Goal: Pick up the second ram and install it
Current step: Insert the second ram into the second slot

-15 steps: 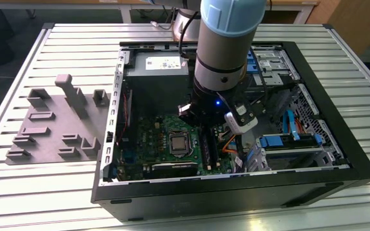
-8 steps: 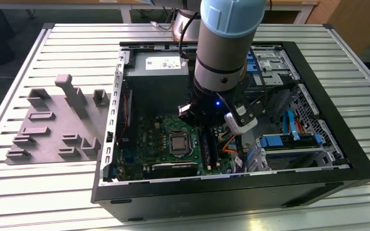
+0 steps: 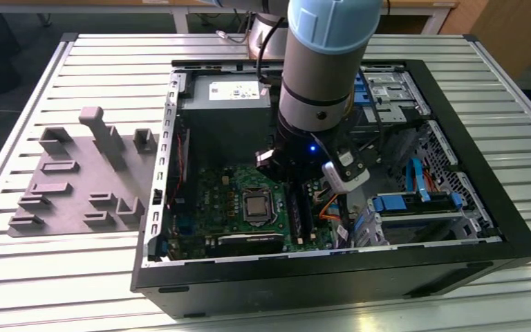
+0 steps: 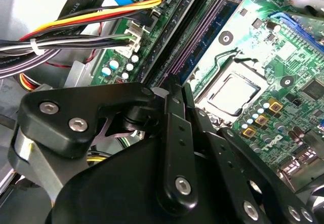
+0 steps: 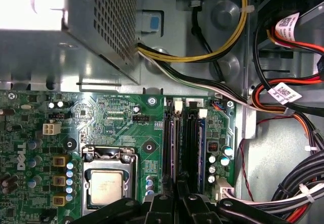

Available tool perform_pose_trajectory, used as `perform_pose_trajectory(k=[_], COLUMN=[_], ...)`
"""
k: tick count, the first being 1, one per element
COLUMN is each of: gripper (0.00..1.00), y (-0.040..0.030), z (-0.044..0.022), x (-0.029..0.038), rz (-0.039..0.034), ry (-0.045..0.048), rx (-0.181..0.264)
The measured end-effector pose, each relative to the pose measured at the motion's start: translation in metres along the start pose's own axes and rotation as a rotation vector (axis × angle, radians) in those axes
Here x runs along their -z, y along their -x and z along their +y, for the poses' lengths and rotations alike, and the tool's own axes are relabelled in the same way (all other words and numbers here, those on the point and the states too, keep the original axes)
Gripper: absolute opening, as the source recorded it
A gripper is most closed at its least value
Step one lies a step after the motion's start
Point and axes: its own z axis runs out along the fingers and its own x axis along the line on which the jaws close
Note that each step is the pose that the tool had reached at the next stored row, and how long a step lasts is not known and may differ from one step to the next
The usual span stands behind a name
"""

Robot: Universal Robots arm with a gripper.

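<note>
Case (image 3: 487, 242) walls frame the open computer on the slatted table (image 3: 25, 277), with the green motherboard (image 3: 219, 200) inside. Over the memory slots beside the processor socket (image 5: 106, 186) hangs the gripper (image 5: 181, 186) — its black fingers (image 4: 174, 113) pressed close together at the slots. The second ram (image 5: 200, 148) stands on edge in its slot — a thin blue strip, chips hidden, just beside the fingertips.

Matt black gripper (image 4: 174, 90), ribbed metal table (image 3: 108, 48)
</note>
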Motion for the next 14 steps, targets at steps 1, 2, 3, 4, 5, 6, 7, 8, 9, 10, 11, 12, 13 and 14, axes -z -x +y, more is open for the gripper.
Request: perform_pose_trajectory(k=[1, 2, 3, 4, 5, 6, 7, 8, 9, 10, 11, 12, 13, 14], gripper=[0.14, 0.14, 0.14, 0.14, 0.14, 0.14, 0.14, 0.14, 0.14, 0.14, 0.14, 0.14, 0.14, 0.14], y=[0.0, 0.0001, 0.0002, 0.0005, 0.0007, 0.0008, 0.0009, 0.0009, 0.0009, 0.0009, 0.0009, 0.0009, 0.001, 0.001], z=[0.0, -0.0001, -0.0002, -0.0002, -0.0002, -0.0002, -0.0002, -0.0002, -0.0002, -0.0002, -0.0003, -0.0005, -0.0011, -0.0015], x=[0.0001, 0.0003, 0.0007, 0.0006, 0.0006, 0.0008, 0.0008, 0.0008, 0.0008, 0.0004, 0.0, -0.0006, -0.0012, -0.0017], rz=[0.0, 0.0002, 0.0004, 0.0004, 0.0004, 0.0004, 0.0004, 0.0004, 0.0005, 0.0006, 0.0009, 0.0014, 0.0021, 0.0029], ry=[-0.0002, -0.0005, -0.0012, -0.001, -0.0009, -0.001, -0.001, -0.0011, -0.0013, -0.0012, -0.0012, -0.0013, -0.0013, -0.0012], rx=[0.0, 0.0, 0.0, 0.0, 0.0, 0.0, 0.0, 0.0, 0.0, 0.0, 0.0, 0.0, 0.0, 0.0])
